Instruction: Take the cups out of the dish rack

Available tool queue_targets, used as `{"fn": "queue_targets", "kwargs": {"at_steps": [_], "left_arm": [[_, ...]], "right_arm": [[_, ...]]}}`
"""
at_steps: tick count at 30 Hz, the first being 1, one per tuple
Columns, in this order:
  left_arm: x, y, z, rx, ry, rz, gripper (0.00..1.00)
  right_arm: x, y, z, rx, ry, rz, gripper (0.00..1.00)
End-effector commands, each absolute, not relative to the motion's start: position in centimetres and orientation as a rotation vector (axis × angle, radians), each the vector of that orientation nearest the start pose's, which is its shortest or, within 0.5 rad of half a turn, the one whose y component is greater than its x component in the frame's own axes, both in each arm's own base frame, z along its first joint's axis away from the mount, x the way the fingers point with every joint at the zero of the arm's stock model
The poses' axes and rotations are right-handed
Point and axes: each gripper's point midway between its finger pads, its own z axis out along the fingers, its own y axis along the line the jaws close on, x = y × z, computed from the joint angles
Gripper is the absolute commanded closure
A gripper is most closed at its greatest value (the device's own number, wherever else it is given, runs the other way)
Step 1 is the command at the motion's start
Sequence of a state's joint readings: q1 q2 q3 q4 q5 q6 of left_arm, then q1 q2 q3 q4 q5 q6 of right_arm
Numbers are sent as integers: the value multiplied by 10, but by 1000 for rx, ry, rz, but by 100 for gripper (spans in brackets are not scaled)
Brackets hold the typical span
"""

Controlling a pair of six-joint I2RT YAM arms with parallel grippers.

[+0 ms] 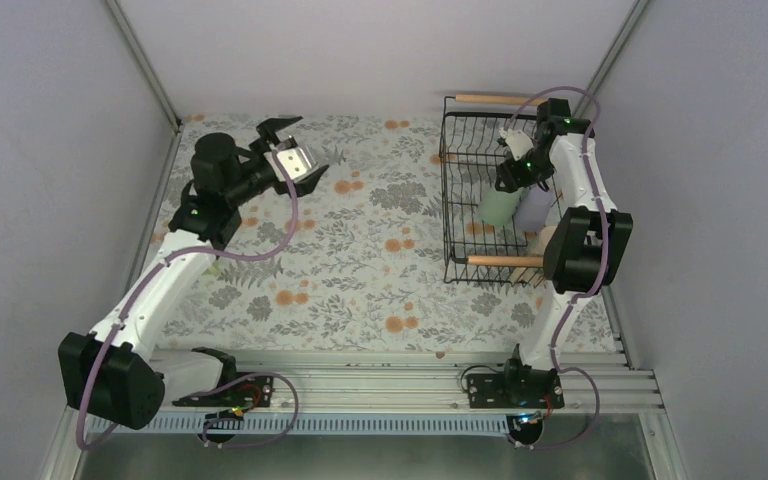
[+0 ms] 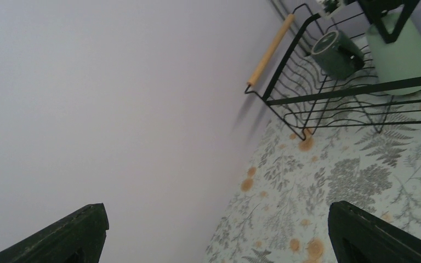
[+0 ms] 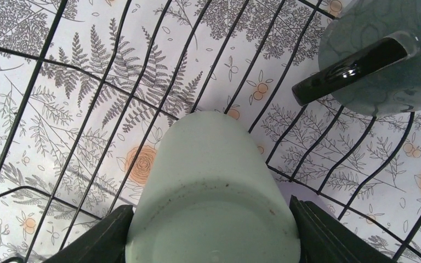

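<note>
Top external view: rectangular black wire dish rack (image 1: 468, 180) w/ two light wooden rod handles (image 1: 505, 261) sits at far right of table, R arm bent over it. Right gripper (image 1: 510, 183) is down on a small glossy mint green mug (image 1: 498, 207), which is base-up and a bit tilted inside the rack. Small glossy lavender mug (image 1: 533, 208) is just beside it; touching or not, can't tell. Right wrist view: fingers (image 3: 107, 238) flank the mint green mug's body near the base, one each side, closed onto it by the look of it. Can't tell if it's off the wires yet. Small glossy dark green mug (image 3: 378, 55) lies on its side further along the rack, handle up, apart from the mint one. Left gripper (image 1: 305, 148) hangs raised over far-left of table, jaws spread wide, nothing held. Handling, my guess: ceramic, so stiff, weighty for its size, glaze slippery, chips if knocked on wire or dropped. Hold across the body seems OK but needs firm squeeze. Lift should go straight up, to clear the wires and the lavender neighbour. Mint mug's handle not seen. Surface: flat patterned tablecloth (image 1: 360, 250), grey ferns + orange blossoms, running from rack across to L arm. Room: plain pale grey walls (image 1: 360, 50) on three sides, metal rail (image 1: 380, 385) at near edge carrying both arm bases.
</note>
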State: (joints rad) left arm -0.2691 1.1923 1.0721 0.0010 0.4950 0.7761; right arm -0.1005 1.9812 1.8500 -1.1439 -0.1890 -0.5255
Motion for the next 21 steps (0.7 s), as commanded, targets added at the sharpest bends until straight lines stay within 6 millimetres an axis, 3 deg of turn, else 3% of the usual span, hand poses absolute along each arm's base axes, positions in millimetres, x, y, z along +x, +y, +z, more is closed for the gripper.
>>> {"fn": "queue_targets", "kwargs": {"at_steps": [1,4,11,18,21], "left_arm": [[355,-200,363,1099,1162,-47,0],[352,-213,363,1083,1119,-45,0],[360,-237,352,1029,1064,63,0],[363,-268,351,971,1024,44,0],[357,-282,344,1006,968,41,0]], "right_arm": [[438,-12,163,-620,2723,155,52],[435,-6,187,-620,2681,186,54],[418,21,289,-675,2418,257,54],[383,76,334,-784,2183,615,53],[366,97,364,-801,2061,781,56]]}}
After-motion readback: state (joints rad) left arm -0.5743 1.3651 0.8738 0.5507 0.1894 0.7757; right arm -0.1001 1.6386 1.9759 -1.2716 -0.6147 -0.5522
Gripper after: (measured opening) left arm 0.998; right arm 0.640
